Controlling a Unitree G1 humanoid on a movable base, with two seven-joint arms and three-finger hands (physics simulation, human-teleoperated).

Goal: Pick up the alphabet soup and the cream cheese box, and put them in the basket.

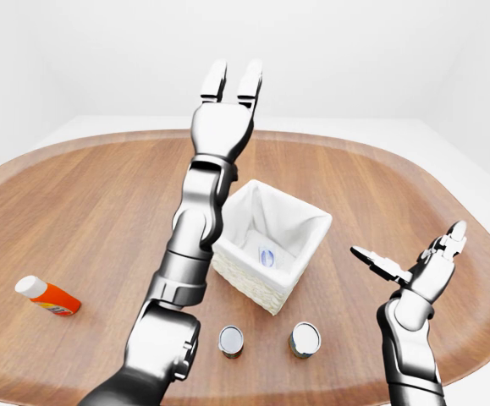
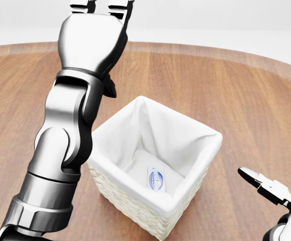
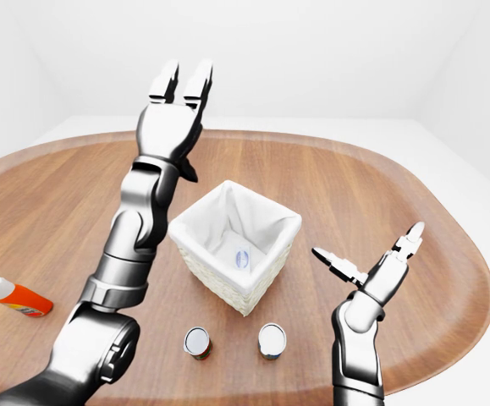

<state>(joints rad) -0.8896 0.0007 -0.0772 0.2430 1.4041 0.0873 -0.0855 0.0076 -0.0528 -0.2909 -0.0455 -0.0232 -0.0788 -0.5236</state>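
The wicker basket (image 2: 211,146) with a white lining stands mid-table. A small white box with a blue label, the cream cheese box (image 2: 156,178), lies flat on its floor. My left hand (image 1: 232,80) is raised high above the table on the basket's left side, fingers open and holding nothing. Two small cans stand upright toward the bottom of the eye views: one (image 1: 231,340) with a reddish side, the other (image 1: 305,338) to its right. I cannot tell which is the alphabet soup. My right hand (image 1: 407,241) hovers open and empty to the right of the basket.
An orange bottle with a white cap (image 1: 47,296) lies on its side at the left of the wooden table (image 1: 84,211). The table's rounded edge runs close behind my right arm at the lower right.
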